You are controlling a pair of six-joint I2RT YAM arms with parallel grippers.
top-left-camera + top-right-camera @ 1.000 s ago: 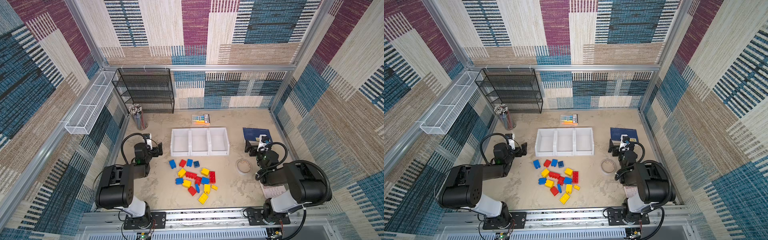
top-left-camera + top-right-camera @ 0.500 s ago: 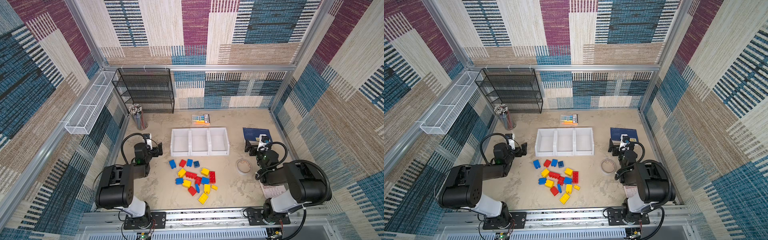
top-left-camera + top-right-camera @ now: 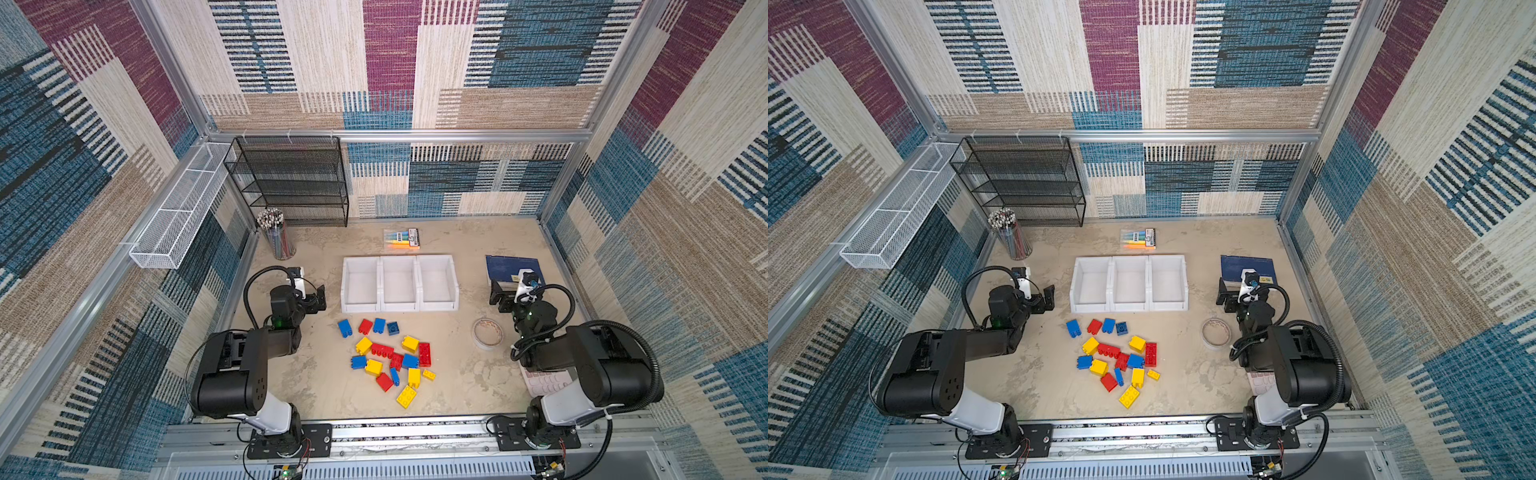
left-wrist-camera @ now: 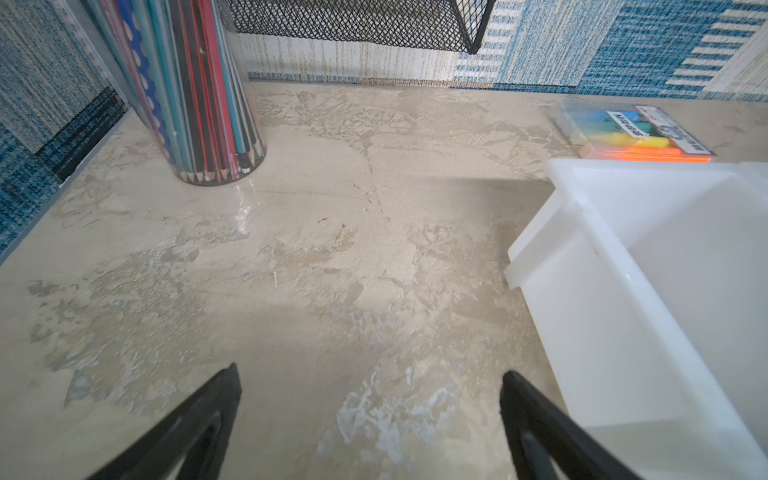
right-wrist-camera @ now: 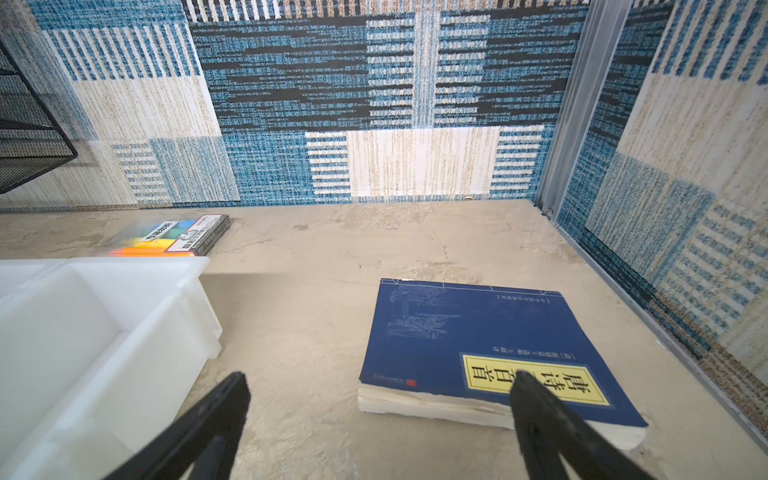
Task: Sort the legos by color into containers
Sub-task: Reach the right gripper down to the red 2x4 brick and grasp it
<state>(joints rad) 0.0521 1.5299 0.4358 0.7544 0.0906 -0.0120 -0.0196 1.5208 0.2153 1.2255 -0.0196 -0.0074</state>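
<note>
Nothing's moved since a sec ago | left fingers (image 4: 195, 428) and right fingers (image 5: 216, 415) wide open, empty | risk: legos (image 3: 382, 350) packed tight, so a grab might drag a wrong-colour neighbour into the bins (image 3: 398, 306)

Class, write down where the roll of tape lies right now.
In both top views the tape roll lies flat right of the legos, beside the right arm, nearer the robot's base than the blue book.

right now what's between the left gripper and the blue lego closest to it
Nothing but bare tabletop lies between the left gripper and that blue lego; both top views show the stretch clear.
</note>
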